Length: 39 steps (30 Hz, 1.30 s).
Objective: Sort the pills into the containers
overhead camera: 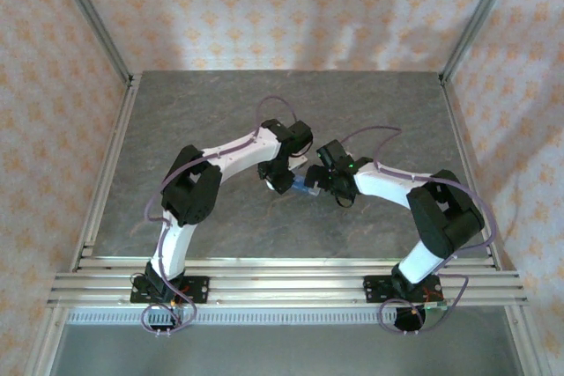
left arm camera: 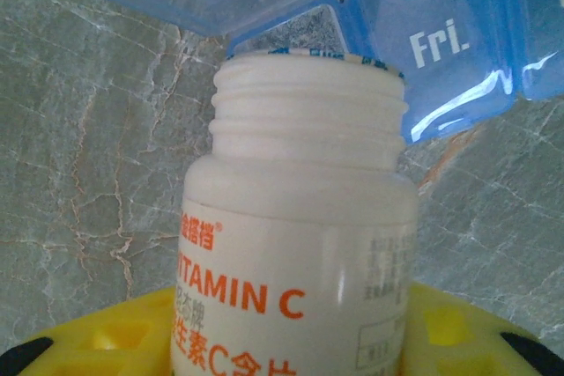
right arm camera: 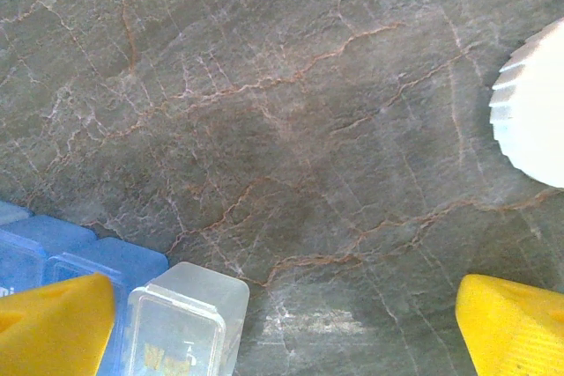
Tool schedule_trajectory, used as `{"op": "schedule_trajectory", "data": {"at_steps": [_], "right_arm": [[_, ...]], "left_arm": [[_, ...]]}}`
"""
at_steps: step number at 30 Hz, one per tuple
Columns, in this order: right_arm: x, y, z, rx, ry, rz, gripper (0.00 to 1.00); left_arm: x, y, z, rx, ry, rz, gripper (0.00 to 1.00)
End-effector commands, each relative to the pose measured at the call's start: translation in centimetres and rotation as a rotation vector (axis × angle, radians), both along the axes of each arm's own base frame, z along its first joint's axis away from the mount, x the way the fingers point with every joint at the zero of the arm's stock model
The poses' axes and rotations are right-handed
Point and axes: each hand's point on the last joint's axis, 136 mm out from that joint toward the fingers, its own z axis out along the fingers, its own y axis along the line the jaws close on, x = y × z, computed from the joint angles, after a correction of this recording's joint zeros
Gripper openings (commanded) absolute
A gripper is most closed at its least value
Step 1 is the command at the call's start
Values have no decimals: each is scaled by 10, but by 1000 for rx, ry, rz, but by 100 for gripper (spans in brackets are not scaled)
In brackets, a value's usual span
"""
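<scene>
My left gripper point(left arm camera: 291, 341) is shut on a white bottle point(left arm camera: 300, 244) with orange "VITAMIN C" lettering. Its yellow fingers point(left arm camera: 97, 336) press on both sides of the bottle. The bottle has no cap, and its threaded mouth points at the translucent blue pill box point(left arm camera: 441, 33), whose "Fri." lid is shut. No pills can be seen; the inside of the bottle is hidden. In the top view the left gripper point(overhead camera: 280, 178) and the right gripper point(overhead camera: 322, 179) meet over the pill box point(overhead camera: 306, 188). My right gripper point(right arm camera: 286, 328) is open above bare table, and the pill box point(right arm camera: 88, 248) lies by its left finger point(right arm camera: 53, 323).
A white ribbed bottle cap point(right arm camera: 533, 121) lies on the grey marbled table point(right arm camera: 291, 112) at the right edge of the right wrist view. A clear end compartment point(right arm camera: 185, 328) with yellow lettering adjoins the blue ones. Aluminium rails point(overhead camera: 106, 165) edge the table.
</scene>
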Motion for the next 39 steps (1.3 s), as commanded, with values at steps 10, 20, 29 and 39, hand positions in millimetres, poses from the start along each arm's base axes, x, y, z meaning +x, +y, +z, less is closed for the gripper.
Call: {"op": "schedule_trajectory", "data": {"at_steps": [10, 20, 29, 39], "right_arm": [[-15, -15, -22, -51, 66, -25, 98], [-15, -15, -22, -51, 69, -30, 98], [-15, -16, -23, -54, 70, -29, 98], [-15, -15, -22, -49, 69, -29, 98]], "left_arm": [[-9, 24, -10, 161, 54, -39, 0], [-7, 27, -5, 178, 50, -50, 0], [-7, 23, 1, 164, 50, -48, 0], [-6, 22, -1, 183, 75, -62, 0]]}}
